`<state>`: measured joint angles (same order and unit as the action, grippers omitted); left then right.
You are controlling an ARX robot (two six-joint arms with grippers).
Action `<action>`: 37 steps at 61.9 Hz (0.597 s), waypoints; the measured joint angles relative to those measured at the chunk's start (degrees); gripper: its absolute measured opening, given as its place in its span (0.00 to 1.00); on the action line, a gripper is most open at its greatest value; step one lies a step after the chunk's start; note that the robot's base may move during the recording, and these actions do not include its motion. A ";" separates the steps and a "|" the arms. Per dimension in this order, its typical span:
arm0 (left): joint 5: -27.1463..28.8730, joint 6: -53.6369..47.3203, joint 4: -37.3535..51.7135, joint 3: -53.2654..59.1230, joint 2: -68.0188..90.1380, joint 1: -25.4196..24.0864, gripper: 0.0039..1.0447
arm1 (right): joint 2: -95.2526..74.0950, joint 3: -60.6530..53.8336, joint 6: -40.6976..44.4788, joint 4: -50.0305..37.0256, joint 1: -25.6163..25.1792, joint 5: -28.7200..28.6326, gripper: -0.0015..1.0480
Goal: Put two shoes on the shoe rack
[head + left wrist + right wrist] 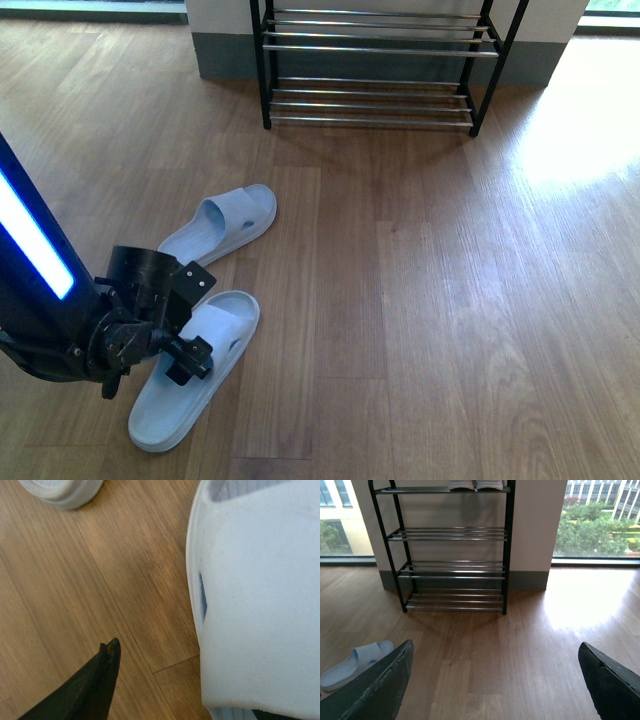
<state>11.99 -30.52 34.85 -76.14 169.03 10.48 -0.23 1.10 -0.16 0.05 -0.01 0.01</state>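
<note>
The left jaws are hanging apart over the nearer sandal (170, 410) on the floor (420, 300), one finger (100, 680) sitting beside its strap. The right jaws are gaping wide, facing the shoe rack (455, 535) (only this wrist view is showing white-soled shoes (475, 485) on its top tier). The other sandal (230, 215) is lying nearby.

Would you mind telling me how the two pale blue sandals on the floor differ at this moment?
The nearer sandal has the left tool right over it, while the farther sandal lies clear of that tool. The farther sandal is closer to the shoe rack than the nearer sandal. Both are pale blue slides, sole down on the wooden floor, slanted much alike.
</note>
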 joint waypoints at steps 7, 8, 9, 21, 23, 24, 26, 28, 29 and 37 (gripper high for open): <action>-1.40 -0.04 0.66 -0.07 1.40 -0.15 0.49 | 0.00 0.00 0.00 0.00 0.00 0.00 0.91; -1.44 -0.07 0.74 -0.07 1.40 -0.15 0.47 | 0.00 0.00 0.02 0.00 0.00 0.00 0.91; -1.53 -0.24 1.07 -0.04 1.51 -0.15 0.44 | 0.00 0.00 0.02 0.00 0.00 0.00 0.91; -1.46 -0.24 1.64 -0.07 1.57 -0.44 0.14 | 0.00 0.00 0.00 0.00 0.00 0.00 0.91; -0.98 -0.26 1.79 -0.07 1.57 -0.57 0.09 | 0.00 0.00 0.00 0.00 0.00 0.00 0.91; -0.81 -0.28 1.79 -0.07 1.57 -0.63 0.06 | 0.00 0.00 0.00 0.00 0.00 0.00 0.91; -0.76 -0.37 1.79 -0.04 1.57 -0.85 0.01 | 0.00 0.00 0.02 0.00 0.00 0.00 0.91; -0.59 -0.37 1.79 -0.02 1.53 -1.03 0.01 | 0.00 0.00 0.02 0.00 0.00 0.00 0.91; -0.35 -0.42 1.79 0.09 1.36 -1.18 0.01 | 0.00 0.00 0.00 0.00 0.00 0.00 0.91; 0.28 -0.28 1.25 3.23 -2.08 -2.23 0.01 | 0.00 0.00 0.02 0.00 0.00 0.00 0.91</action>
<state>12.27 -30.81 36.10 -72.90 166.95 8.25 -0.23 1.10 -0.14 0.05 -0.01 0.01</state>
